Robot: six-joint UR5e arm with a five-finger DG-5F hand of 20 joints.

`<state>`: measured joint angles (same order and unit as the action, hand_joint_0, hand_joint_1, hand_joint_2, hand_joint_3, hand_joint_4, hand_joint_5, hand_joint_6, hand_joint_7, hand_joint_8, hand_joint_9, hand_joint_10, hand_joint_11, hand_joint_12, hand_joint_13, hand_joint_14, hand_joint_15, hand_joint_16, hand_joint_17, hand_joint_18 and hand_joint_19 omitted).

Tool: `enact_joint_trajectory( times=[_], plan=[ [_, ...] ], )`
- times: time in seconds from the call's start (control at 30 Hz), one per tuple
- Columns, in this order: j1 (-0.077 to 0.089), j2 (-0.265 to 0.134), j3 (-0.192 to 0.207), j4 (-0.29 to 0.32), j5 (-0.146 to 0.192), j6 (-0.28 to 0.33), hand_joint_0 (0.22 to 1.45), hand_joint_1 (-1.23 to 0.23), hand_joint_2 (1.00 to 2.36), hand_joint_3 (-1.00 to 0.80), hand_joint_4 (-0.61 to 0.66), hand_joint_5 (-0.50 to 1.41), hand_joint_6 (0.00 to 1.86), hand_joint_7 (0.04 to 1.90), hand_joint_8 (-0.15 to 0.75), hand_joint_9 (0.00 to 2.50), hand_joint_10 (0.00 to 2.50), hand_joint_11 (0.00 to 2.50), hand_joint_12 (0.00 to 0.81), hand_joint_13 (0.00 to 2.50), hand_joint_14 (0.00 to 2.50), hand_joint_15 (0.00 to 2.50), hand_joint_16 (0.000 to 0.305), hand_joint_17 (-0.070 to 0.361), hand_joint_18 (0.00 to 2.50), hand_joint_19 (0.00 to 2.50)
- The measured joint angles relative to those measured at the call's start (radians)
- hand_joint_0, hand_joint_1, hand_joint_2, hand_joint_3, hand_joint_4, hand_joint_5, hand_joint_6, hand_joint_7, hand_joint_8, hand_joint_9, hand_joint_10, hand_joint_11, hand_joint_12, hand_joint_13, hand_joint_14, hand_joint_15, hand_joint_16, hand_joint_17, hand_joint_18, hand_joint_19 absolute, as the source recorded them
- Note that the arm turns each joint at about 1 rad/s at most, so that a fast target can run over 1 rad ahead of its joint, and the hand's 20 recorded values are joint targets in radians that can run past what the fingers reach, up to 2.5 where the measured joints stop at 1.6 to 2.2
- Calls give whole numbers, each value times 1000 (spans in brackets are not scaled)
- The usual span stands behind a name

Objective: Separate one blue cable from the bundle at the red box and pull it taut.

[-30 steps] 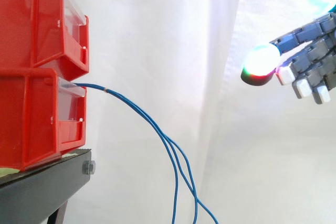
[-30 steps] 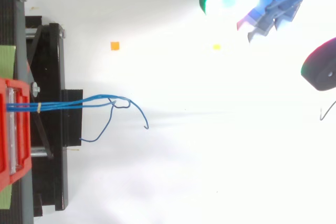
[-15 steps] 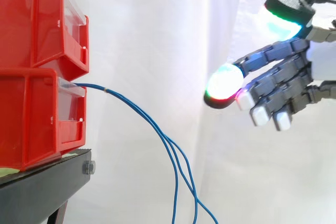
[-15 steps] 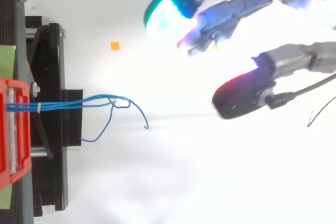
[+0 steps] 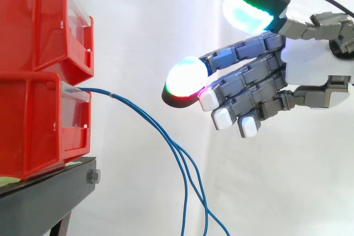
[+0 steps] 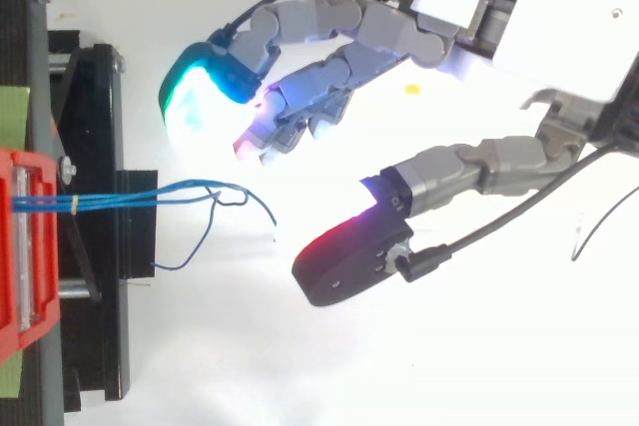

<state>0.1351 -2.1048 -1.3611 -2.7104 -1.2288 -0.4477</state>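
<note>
The hand [image 5: 310, 70] is held wide open, with the fingers [image 5: 185, 78] stretched out and the thumb [image 5: 251, 4] set well apart, and nothing is held in it. The blue cables [image 5: 99, 90] lie ahead of the fingers and lower down, and are not touched by them. They come out of the lower red bin [image 5: 33, 125], are tied together by a small pale band [image 5: 112, 95] close to it, and then hang down in a loose curve. Three cables can be counted where they spread apart, though one more may be hidden behind them. Two bins are counted, with the upper red bin [image 5: 33, 26] stacked on the lower one, on one black stand [image 5: 44, 197]. The cables are judged to be thin, light, bendy and a little slippery. One is best pinched between thumb and fingers past the band, where the strands are spread, and pulled gently away from the bin.
</note>
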Motion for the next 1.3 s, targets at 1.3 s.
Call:
enact_joint_trajectory(
  times=[1.3],
  plan=[
    [-26, -153, 2, 204, -49, 115, 510, -595, 1001, -486, 294, -186, 503, 823, 375, 727, 15, 535, 437, 764, 18, 492, 57, 128, 733, 689]
  ],
)
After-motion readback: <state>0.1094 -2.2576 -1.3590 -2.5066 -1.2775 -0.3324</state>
